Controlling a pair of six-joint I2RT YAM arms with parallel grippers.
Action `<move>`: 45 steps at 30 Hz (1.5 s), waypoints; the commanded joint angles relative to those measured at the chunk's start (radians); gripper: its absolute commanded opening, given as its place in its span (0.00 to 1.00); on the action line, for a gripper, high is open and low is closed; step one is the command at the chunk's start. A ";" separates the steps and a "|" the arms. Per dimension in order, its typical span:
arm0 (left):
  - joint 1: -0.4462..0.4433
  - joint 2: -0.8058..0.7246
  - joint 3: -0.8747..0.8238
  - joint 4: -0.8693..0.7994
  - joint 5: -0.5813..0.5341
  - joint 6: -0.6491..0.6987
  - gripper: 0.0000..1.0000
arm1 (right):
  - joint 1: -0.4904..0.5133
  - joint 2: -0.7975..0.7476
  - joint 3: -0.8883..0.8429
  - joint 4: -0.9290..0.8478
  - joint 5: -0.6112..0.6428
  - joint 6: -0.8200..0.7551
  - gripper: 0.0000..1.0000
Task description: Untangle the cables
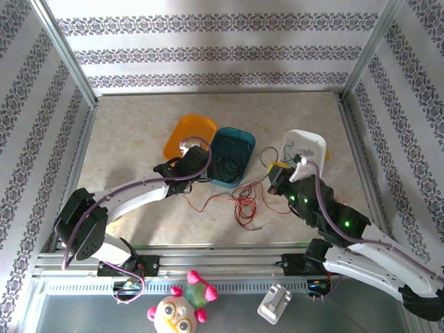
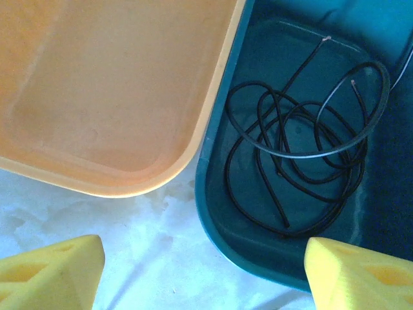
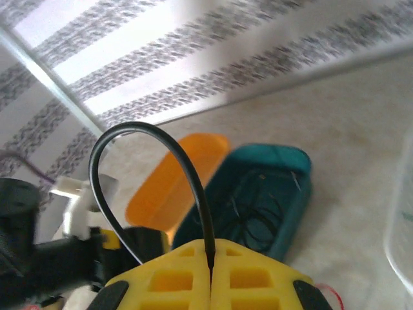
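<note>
A black cable lies coiled in the teal tray. My left gripper hovers open above the table at that tray's near corner, its yellow fingers wide apart and holding nothing; from above it sits between the orange and teal trays. My right gripper is shut on another black cable, which arches up from the pinched pads and down to the left. From above, this gripper is at the left side of the white tray. A red cable lies looped on the table between the arms.
The orange tray stands left of the teal tray, and a white tray holding a thin wire stands to the right. Metal frame rails and patterned walls enclose the table. Toys lie below the front rail.
</note>
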 commanded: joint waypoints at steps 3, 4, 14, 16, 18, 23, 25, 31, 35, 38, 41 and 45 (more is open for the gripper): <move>-0.012 -0.070 -0.058 0.061 -0.023 -0.002 0.81 | -0.122 0.149 0.216 0.101 -0.201 -0.223 0.00; -0.012 -0.079 -0.065 0.059 -0.031 -0.007 0.81 | -0.173 0.175 0.251 0.102 -0.242 -0.219 0.00; -0.013 -0.153 -0.115 -0.002 -0.125 -0.047 0.81 | -0.543 0.386 0.353 0.311 -0.596 -0.031 0.00; -0.013 -0.155 -0.116 -0.006 -0.128 -0.048 0.81 | -0.576 0.443 0.360 0.366 -0.646 0.012 0.00; -0.013 -0.151 -0.113 -0.008 -0.129 -0.050 0.81 | -0.593 0.498 0.375 0.399 -0.676 0.036 0.00; -0.013 -0.144 -0.111 -0.002 -0.128 -0.059 0.81 | -0.594 0.600 0.436 0.424 -0.704 0.044 0.00; -0.013 -0.143 -0.111 -0.002 -0.125 -0.060 0.81 | -0.594 0.626 0.449 0.424 -0.699 0.043 0.00; -0.013 -0.151 -0.111 -0.005 -0.126 -0.049 0.82 | -0.574 0.666 0.400 0.381 -0.626 0.015 0.01; -0.012 -0.155 -0.113 -0.002 -0.128 -0.043 0.82 | -0.536 0.718 0.319 0.373 -0.589 -0.003 0.03; -0.013 -0.154 -0.108 -0.002 -0.124 -0.035 0.82 | -0.496 0.786 0.285 0.345 -0.562 -0.019 0.03; -0.013 -0.155 -0.102 -0.002 -0.122 -0.024 0.82 | -0.459 0.864 0.269 0.304 -0.526 -0.018 0.03; -0.013 -0.160 -0.103 0.010 -0.091 0.016 0.82 | -0.432 0.975 0.297 0.236 -0.533 -0.006 0.22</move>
